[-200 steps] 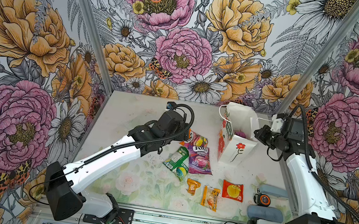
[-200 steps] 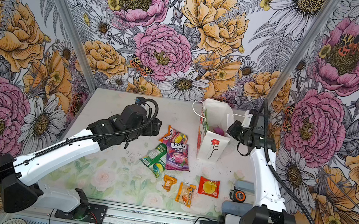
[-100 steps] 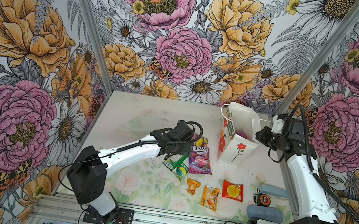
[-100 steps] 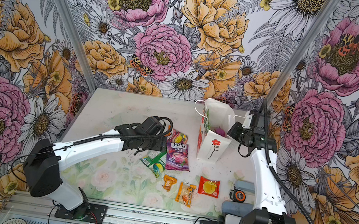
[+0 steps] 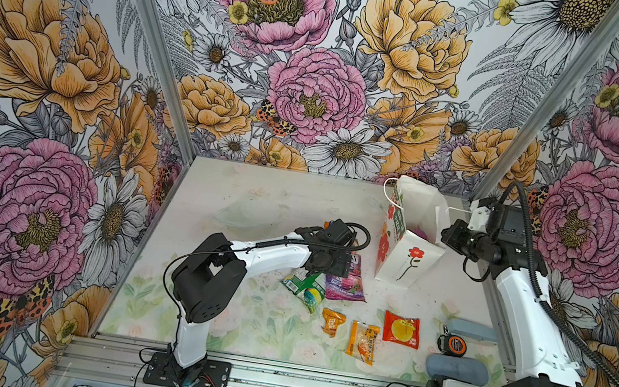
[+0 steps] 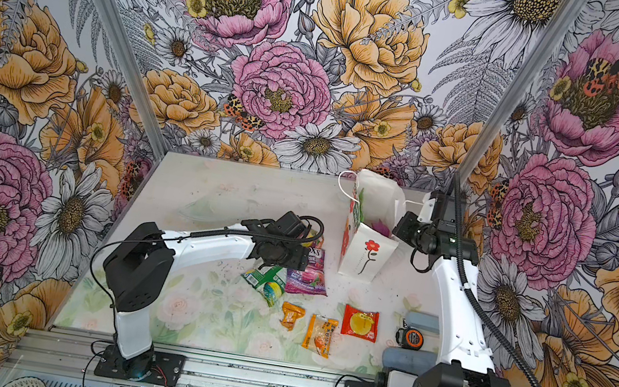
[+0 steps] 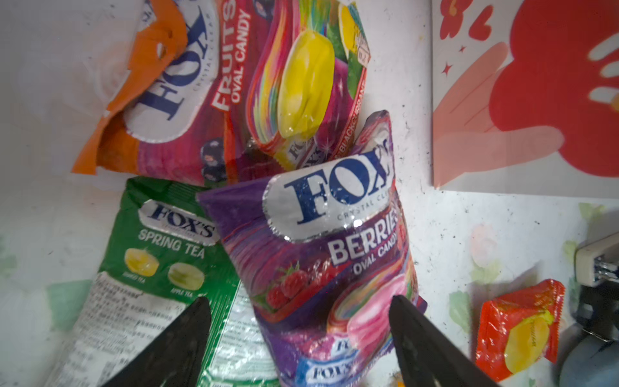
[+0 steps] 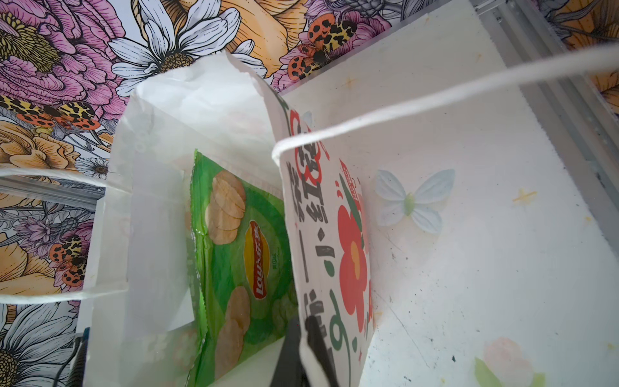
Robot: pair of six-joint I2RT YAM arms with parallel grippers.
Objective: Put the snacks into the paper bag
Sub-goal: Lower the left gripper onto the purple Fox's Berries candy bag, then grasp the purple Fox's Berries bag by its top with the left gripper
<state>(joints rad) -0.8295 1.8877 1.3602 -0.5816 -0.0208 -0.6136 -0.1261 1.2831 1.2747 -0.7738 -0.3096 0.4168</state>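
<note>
Floral-walled table (image 5: 265, 196): paper bag (image 8: 150, 234) (rim pinched by right gripper (image 8: 303, 330)) holds green crisps (image 8: 241, 254); left gripper (image 7: 298, 301) gapes.

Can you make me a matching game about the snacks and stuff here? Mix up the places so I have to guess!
Things:
1. chips packet
2. Berries bag
3. red sachet
4. tape measure

Places:
A. between two grey cases
B. under the open left gripper
C. inside the paper bag
D. on the table, beside the long orange sachet

Pairs: 1-C, 2-B, 3-D, 4-A.
</note>
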